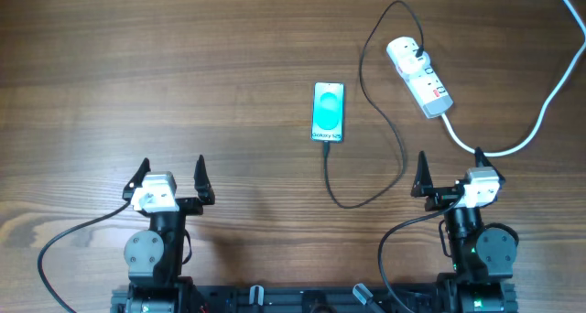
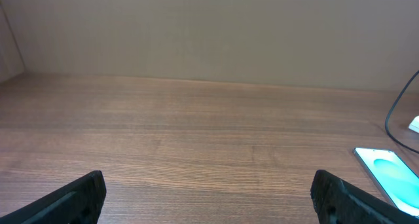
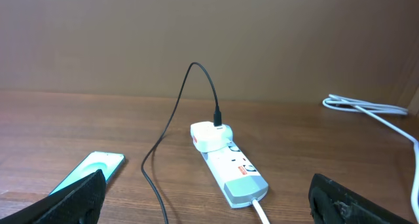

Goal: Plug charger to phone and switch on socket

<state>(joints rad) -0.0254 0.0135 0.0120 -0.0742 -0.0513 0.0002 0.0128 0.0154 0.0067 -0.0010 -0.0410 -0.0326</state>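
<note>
Left claw (image 1: 171, 171): spread wide, nothing between the fingers (image 2: 72, 198); over bare worktop (image 1: 137, 75) at the near left, well apart from the phone (image 1: 329, 112).
Right claw (image 1: 450, 165): spread wide too, empty; at the near right, nearer than the socket (image 1: 423, 82). In the overhead view, the cord (image 1: 540, 112) passes just beside its right finger; contact cannot be told.
Phone: flat on the worktop near the middle, screen up and lit cyan, dark "Galaxy" text at the near end. Farther out than both claws and between them sideways. Cut by the right edge of the left wrist view (image 2: 389, 175); lower left in the right wrist view (image 3: 91, 168).
Charger (image 1: 400, 148): thin and black, rising from the plug head (image 3: 211, 135) in a tall arch, sweeping left, then running back toward the near side. Looping between phone and right claw, ending at the phone's near end. Tip meeting that end; whether fully seated cannot be told.
Plug head: white, seated in the socket's far outlet.
Socket: white strip lying slantwise at the far right, right of the phone and apart from it. Red marks on top (image 3: 245, 170); switch position too small to tell.
Cord: thick, white, leaving the socket's near end, curving past the right claw, then away to the far right corner.
Worktop: brown wood grain.
</note>
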